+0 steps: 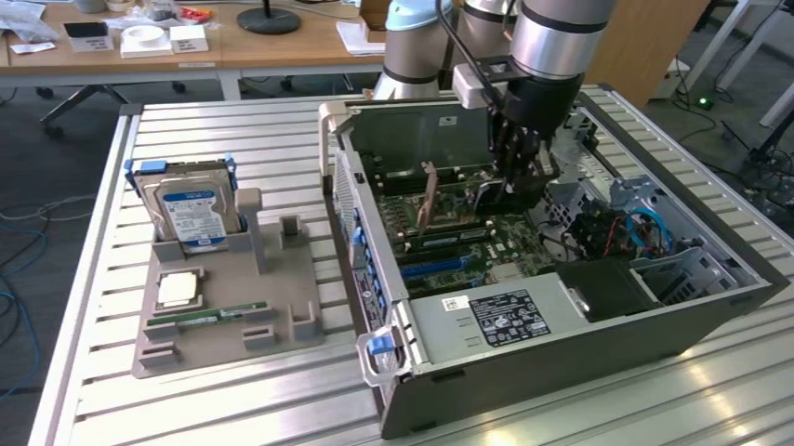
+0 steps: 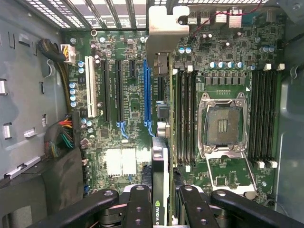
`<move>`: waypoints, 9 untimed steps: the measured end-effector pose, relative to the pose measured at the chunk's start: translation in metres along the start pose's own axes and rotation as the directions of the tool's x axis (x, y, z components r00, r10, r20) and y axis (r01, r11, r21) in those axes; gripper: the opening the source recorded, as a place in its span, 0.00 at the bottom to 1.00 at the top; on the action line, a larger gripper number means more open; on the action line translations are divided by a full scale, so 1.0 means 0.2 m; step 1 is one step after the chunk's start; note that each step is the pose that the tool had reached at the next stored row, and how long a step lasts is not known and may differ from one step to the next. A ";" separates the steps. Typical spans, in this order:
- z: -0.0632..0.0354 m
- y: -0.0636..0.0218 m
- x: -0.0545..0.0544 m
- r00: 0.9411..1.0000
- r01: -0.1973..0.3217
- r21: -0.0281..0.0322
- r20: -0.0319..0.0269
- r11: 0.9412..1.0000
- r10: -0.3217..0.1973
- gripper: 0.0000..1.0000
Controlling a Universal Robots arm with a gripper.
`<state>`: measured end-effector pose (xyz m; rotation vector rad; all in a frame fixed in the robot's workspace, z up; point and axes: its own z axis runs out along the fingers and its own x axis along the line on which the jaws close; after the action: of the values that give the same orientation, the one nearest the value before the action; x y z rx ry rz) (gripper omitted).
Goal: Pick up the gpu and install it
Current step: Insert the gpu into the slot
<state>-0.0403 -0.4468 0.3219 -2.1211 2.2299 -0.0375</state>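
Wrist view: my gripper (image 2: 164, 202), half-closed, clamps gpu (image 2: 160, 156) edge-on; long axis parallel to blue slot (image 2: 146, 90), just beside.

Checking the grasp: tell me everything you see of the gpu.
The gpu, a thin dark card with a green logo and silver metal end bracket, stands on edge inside the open grey computer case, above the green motherboard near its long blue slot. The black hand grips both faces. Seating cannot be told.

Wrist view: your gripper (image 2: 162, 192) fingers (image 2: 138, 206) cropped by frame edge, gpu (image 2: 160, 159) likewise. Exterior view: you cannot tell fingertips or gpu seating, hidden within computer case (image 1: 559, 344).
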 end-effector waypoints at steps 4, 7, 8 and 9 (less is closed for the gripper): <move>0.017 0.006 0.00 1.000 0.000 0.000 0.000 1.000 0.000 0.27; 0.026 0.013 0.01 1.000 0.001 0.000 0.000 1.000 -0.001 0.27; 0.028 0.016 0.01 1.000 0.002 0.000 0.000 1.000 -0.002 0.27; 0.030 0.018 0.02 1.000 0.002 0.000 0.000 1.000 -0.002 0.27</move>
<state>-0.0437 -0.4502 0.3156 -2.1234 2.2276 -0.0374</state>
